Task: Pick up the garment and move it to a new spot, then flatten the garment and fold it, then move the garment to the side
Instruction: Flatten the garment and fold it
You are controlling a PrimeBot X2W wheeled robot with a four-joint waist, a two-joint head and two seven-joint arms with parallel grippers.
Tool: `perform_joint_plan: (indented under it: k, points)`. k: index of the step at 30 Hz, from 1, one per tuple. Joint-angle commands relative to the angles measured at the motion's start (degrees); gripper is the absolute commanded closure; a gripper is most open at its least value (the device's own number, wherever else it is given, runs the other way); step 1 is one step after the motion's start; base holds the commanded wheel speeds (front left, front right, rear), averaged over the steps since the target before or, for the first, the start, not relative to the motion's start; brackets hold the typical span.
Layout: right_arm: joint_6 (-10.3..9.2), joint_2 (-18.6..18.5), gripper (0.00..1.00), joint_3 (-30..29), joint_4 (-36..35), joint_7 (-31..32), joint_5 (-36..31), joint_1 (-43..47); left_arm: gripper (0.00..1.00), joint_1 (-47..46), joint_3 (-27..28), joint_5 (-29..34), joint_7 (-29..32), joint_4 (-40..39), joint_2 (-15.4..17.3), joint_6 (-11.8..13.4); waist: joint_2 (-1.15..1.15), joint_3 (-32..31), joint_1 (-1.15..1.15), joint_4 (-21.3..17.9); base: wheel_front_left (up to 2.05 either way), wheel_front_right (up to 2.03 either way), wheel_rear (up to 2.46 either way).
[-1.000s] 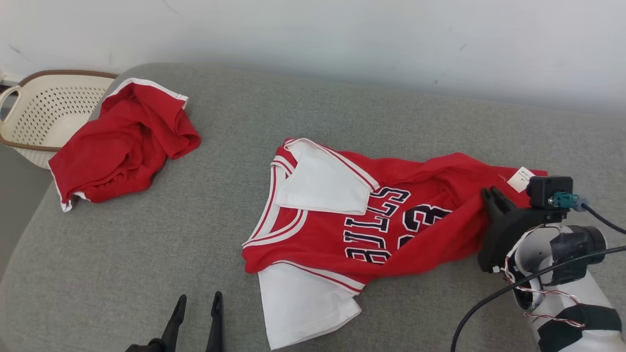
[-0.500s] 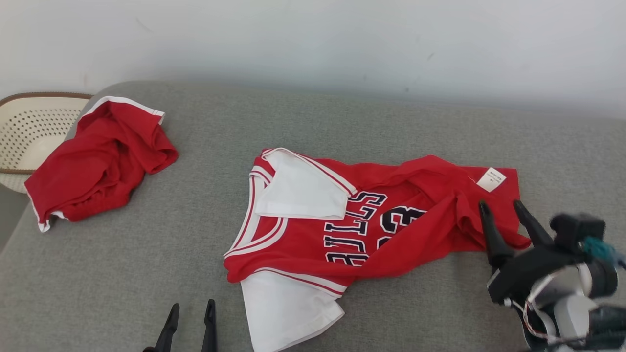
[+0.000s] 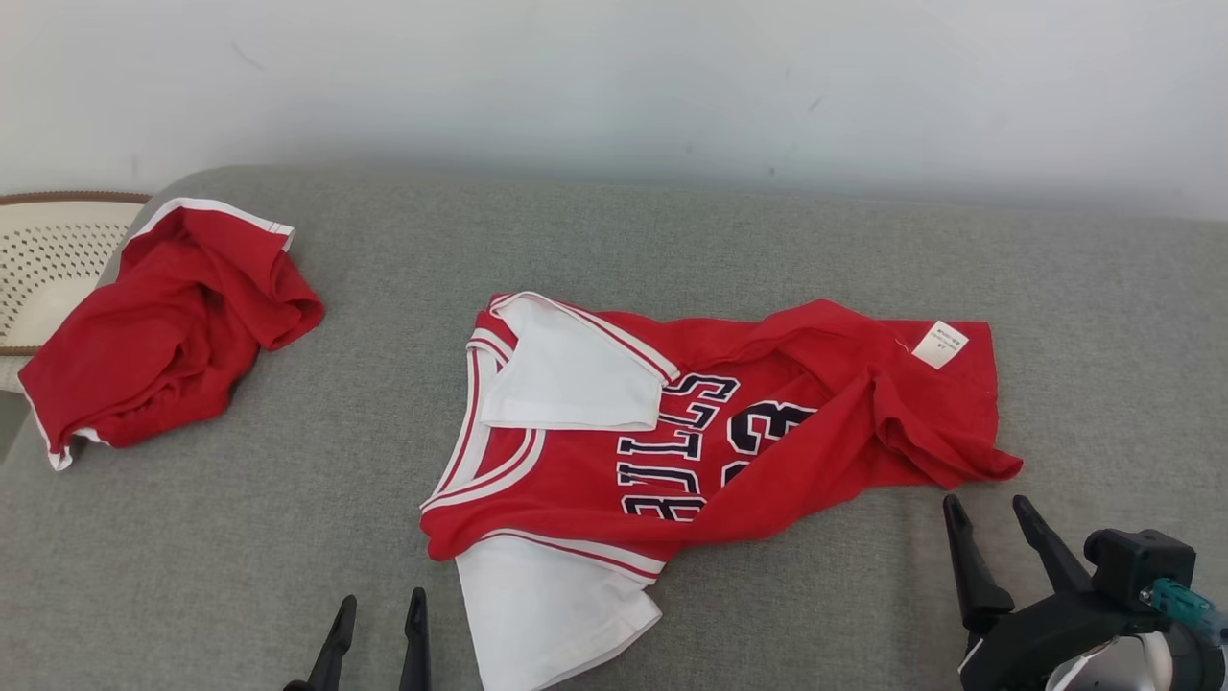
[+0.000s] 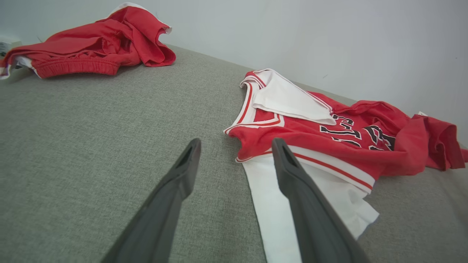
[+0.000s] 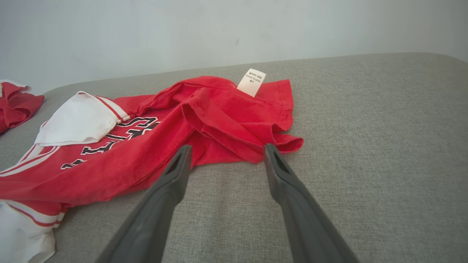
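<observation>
One red jersey (image 3: 576,480) with two white sleeves and dark lettering lies crumpled at the centre of the grey sofa cushion (image 3: 288,537). Its collar is to the left and its hem is bunched to the right; a red fold covers part of the lettering. One white label (image 3: 939,345) shows at its far right corner. Two hands: right hand (image 3: 985,499), fingers spread and empty, just on the near side of the bunched hem; left hand (image 3: 381,600), likewise spread and empty, just left of the near sleeve. One second red garment (image 3: 153,336) is heaped at far left, beside one perforated cream basket (image 3: 48,259)
</observation>
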Motion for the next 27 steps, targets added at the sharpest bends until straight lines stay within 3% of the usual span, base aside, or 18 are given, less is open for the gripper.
perform_joint_plan:
  k: [1, 15, 27]
  points:
    - [0.03, 0.4, 0.0, 0.0, 0.4, -0.2, -0.1, 0.2, 0.0, -0.3, -0.1, 0.3, -0.2, 0.4, 0.0, 0.0, 0.0, 0.1, 0.0, 0.4, 0.0, 0.0, 0.0]
    - [0.03, 3.3, 0.0, 1.2, 13.3, -4.8, -1.5, -8.7, 0.0, -0.4, -0.3, 0.9, -0.2, 0.8, 0.0, -0.4, 0.0, 0.4, 0.0, 3.6, 0.0, 0.0, 0.0]
    - [0.03, 2.1, 0.0, 0.5, 27.1, -9.1, -5.1, -19.0, 0.0, -1.1, -0.7, 0.7, -0.2, 0.6, 0.0, -0.2, 0.0, 2.6, 0.0, 5.9, 0.0, 0.0, 0.0]
